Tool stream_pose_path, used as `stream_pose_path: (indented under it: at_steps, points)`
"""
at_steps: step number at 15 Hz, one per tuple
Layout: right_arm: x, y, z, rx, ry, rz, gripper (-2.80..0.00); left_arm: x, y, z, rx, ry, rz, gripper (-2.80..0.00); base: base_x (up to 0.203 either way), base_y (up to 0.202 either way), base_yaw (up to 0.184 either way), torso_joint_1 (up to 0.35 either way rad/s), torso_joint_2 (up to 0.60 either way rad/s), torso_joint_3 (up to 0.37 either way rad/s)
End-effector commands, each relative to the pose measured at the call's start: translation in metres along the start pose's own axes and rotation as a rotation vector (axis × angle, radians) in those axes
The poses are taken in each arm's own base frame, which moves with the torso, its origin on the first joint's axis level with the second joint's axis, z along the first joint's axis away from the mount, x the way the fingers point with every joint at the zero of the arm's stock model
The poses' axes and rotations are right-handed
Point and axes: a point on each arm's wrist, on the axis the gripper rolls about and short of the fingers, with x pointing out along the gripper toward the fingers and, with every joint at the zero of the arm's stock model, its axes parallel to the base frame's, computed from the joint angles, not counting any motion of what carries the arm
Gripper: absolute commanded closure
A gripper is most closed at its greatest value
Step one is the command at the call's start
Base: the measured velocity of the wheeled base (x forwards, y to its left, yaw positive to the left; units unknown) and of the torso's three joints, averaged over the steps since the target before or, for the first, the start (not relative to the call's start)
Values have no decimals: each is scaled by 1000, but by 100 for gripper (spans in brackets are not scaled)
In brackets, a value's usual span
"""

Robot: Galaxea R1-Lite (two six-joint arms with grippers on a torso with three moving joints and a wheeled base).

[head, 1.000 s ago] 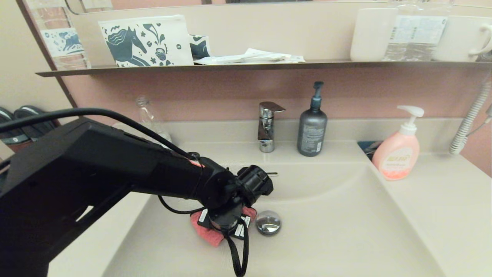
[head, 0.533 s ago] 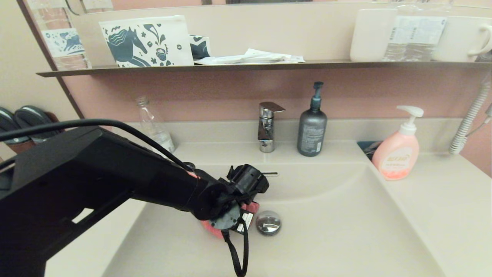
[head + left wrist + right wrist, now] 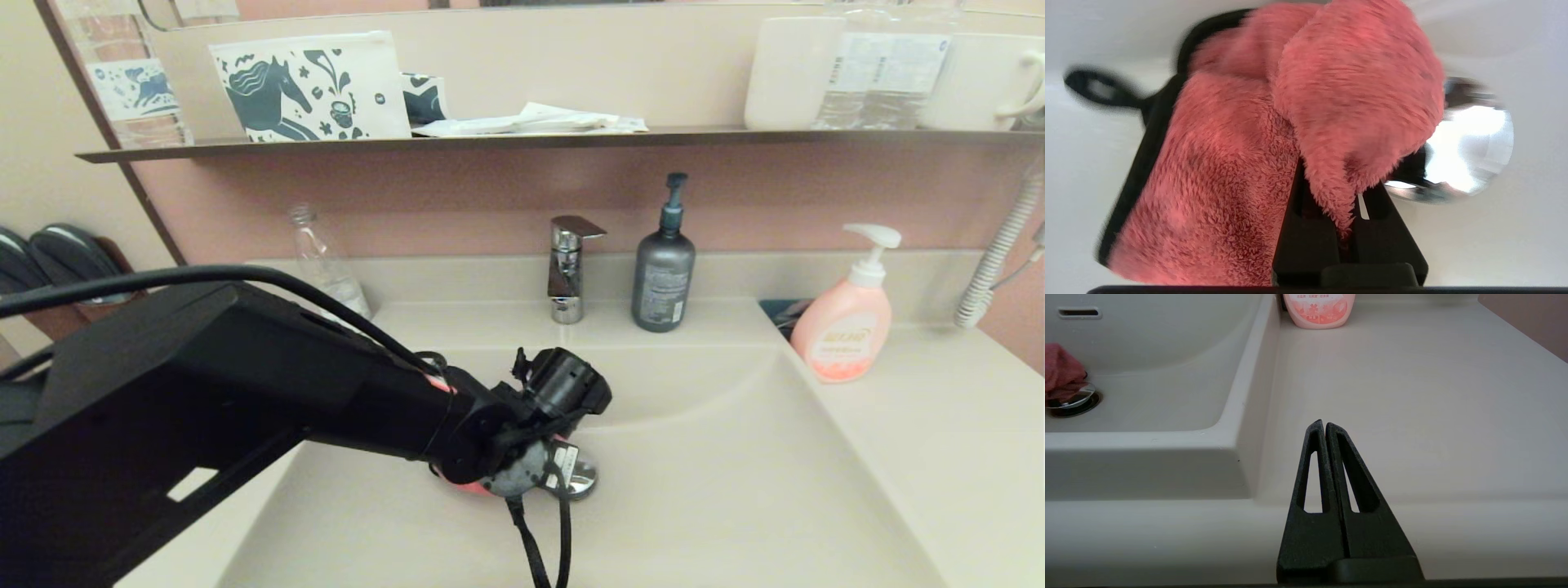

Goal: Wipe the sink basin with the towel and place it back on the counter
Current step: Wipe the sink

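Note:
The coral-pink towel (image 3: 1229, 171) is pinched in my left gripper (image 3: 1347, 192), which is shut on it low in the sink basin (image 3: 735, 490). The cloth presses on the basin floor against the chrome drain plug (image 3: 1470, 143). In the head view the arm hides most of the towel (image 3: 465, 487), and the left gripper (image 3: 531, 478) sits right beside the drain plug (image 3: 581, 482). My right gripper (image 3: 1324, 424) is shut and empty, parked over the counter (image 3: 1412, 375) right of the basin. From there the towel (image 3: 1061, 371) shows partly over the drain plug (image 3: 1073, 401).
Along the back edge stand a chrome faucet (image 3: 567, 269), a grey pump bottle (image 3: 663, 273) and a clear bottle (image 3: 326, 265). A pink soap dispenser (image 3: 842, 322) sits on the right counter, with a coiled cord (image 3: 992, 261) beyond. A shelf (image 3: 490, 139) runs above.
My left gripper has slid the towel to the right across the basin floor, up against the drain plug. The right arm has not moved.

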Motion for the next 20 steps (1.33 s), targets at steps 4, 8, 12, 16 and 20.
stream_pose_path:
  at_steps: [4, 8, 12, 16, 20]
  points:
    - [0, 0, 0, -1, 1, 0, 0, -29, -33, 7, -24, -67, -77, 0, 0, 0, 0, 0, 0, 0]
    - [0, 0, 0, -1, 1, 0, 0, -40, -48, 22, -84, -80, -107, 0, 0, 0, 0, 0, 0, 0]
    - [0, 0, 0, -1, 1, 0, 0, -52, -61, 29, -178, -89, -135, 0, 0, 0, 0, 0, 0, 0]
    - [0, 0, 0, -1, 1, 0, 0, -82, -83, 23, -260, -20, -140, 0, 0, 0, 0, 0, 0, 0]
    - [0, 0, 0, -1, 1, 0, 0, -90, -84, 0, -244, 118, -74, 0, 0, 0, 0, 0, 0, 0]
